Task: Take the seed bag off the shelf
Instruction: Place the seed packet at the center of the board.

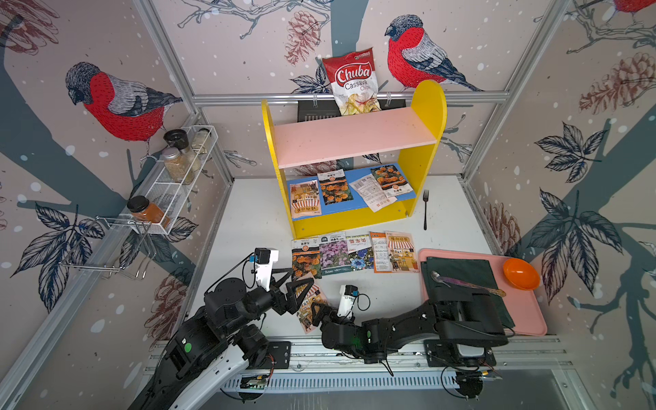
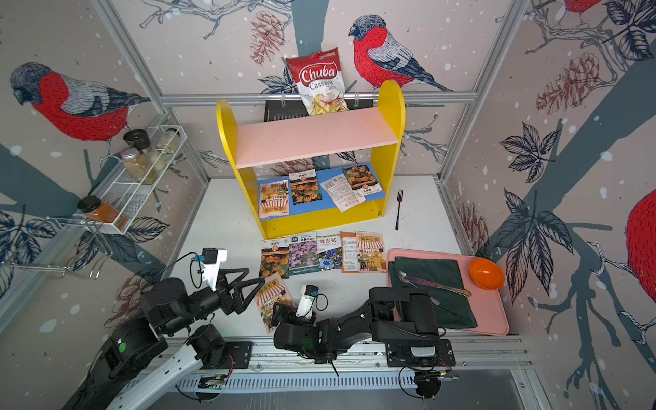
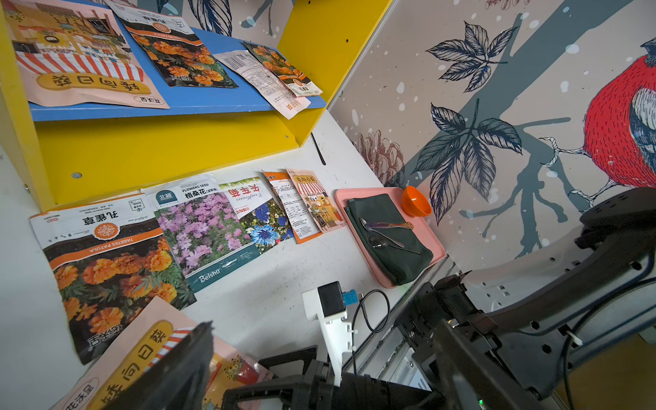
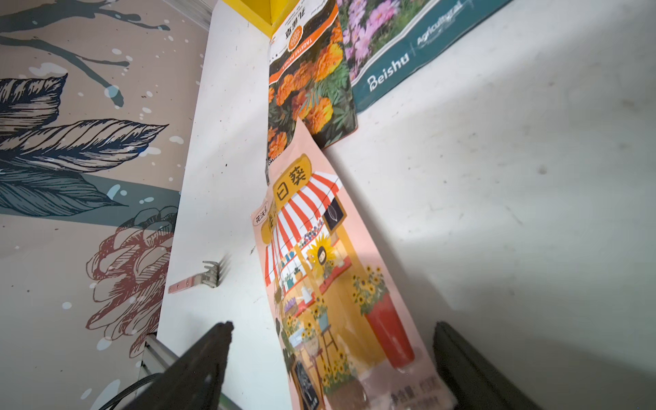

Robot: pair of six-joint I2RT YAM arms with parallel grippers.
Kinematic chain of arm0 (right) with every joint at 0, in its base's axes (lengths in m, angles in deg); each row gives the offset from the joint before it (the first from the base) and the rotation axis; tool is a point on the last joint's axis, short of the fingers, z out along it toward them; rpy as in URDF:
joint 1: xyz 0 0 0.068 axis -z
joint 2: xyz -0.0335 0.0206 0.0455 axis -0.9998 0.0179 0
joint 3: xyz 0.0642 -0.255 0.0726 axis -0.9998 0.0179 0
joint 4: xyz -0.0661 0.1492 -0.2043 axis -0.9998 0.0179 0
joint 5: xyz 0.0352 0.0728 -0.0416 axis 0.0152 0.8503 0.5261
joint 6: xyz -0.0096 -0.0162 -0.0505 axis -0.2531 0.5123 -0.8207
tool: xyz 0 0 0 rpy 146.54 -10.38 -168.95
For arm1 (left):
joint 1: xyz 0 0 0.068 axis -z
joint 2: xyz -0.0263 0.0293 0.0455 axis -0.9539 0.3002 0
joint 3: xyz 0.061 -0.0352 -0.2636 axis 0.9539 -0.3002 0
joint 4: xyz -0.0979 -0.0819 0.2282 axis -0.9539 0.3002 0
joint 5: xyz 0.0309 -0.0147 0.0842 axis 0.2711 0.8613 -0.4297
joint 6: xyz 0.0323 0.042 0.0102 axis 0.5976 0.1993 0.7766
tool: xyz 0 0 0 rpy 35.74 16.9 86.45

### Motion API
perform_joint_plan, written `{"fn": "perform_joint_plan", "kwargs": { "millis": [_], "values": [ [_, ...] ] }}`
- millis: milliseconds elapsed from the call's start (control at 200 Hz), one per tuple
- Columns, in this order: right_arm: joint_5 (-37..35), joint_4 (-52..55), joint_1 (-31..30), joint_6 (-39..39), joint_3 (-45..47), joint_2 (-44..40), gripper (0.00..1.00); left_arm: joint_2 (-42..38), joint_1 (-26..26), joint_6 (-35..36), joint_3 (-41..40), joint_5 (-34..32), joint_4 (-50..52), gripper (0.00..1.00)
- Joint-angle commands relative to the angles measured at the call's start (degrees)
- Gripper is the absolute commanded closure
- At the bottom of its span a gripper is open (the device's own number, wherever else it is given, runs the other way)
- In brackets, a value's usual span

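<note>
The shelf stands at the back, with yellow sides, a bare pink upper board and a blue lower board. Several seed bags lie on the blue board. A pink sunflower seed bag lies on the white table near the front. My right gripper is open astride its lower end, with both fingers clear of it. My left gripper hangs open over the bag's upper end, holding nothing.
A row of seed packets lies before the shelf. A black fork lies to its right. A pink tray holds a green cloth, spoons and an orange bowl. A chips bag stands behind the shelf; a wire spice rack hangs left.
</note>
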Motion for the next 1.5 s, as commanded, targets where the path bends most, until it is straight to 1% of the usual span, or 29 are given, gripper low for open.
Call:
{"fn": "perform_joint_plan", "kwargs": {
  "millis": [0,90,235,455,780,910,1201,1356,1496],
  "values": [
    [-2.41,6.17,-0.17,0.33,-1.32,0.2,0.05,0.08,-0.14,0.5,0.31,0.54,-3.28,0.04],
    [-2.89,9.48,-0.17,-0.52,-3.21,0.88,0.0,0.03,-0.14,0.49,0.45,0.54,-3.19,0.04],
    [-3.6,14.92,-0.44,-2.35,-7.09,2.41,0.01,-0.17,-0.14,0.52,0.51,0.45,-3.09,0.04],
    [-3.6,17.43,-0.52,-4.54,-9.76,3.69,0.01,-0.37,-0.14,0.6,0.62,0.39,-2.93,0.04],
    [-2.62,25.43,-0.61,-10.68,-16.58,6.52,0.01,-1.0,-0.14,0.61,0.41,-0.08,-2.6,0.04],
    [-1.87,28.92,-0.44,-11.84,-19.6,7.92,0.0,-1.1,-0.14,0.59,0.38,-0.18,-2.57,0.04],
    [-2.25,33.82,-0.25,-13.88,-21.44,8.58,0.0,-1.75,-0.14,0.5,0.36,-0.46,-2.13,0.04],
    [-3.26,40.73,-0.61,-15.61,-25.72,11.25,0.01,-1.87,-0.14,0.6,0.34,-0.55,-2.24,0.04],
    [-3.19,43.39,-1.13,-18.08,-28.85,13.42,0.01,-1.82,-0.14,0.62,0.35,-0.61,-2.22,0.04]
  ]
}}
